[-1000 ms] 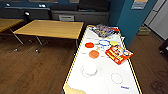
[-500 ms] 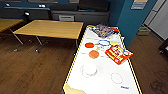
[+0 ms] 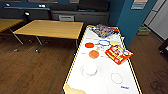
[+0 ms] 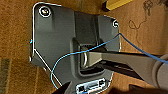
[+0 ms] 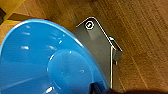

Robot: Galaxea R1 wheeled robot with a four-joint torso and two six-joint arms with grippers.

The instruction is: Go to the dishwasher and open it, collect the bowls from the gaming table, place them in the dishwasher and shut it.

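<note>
the gaming table (image 3: 75,62), white-topped with a yellow rim, runs lengthwise from the bottom centre of the head view up toward the middle. two bowls lie on it just above centre: a red-orange bowl (image 3: 89,45) and an orange bowl (image 3: 94,54), close together, beside a red game box (image 3: 118,54). in the right wrist view a bright blue bowl (image 5: 47,60) sits large against that arm, seemingly carried, though i cannot tell how either gripper's fingers stand. judging by this, the left arm looks free for them.
</note>
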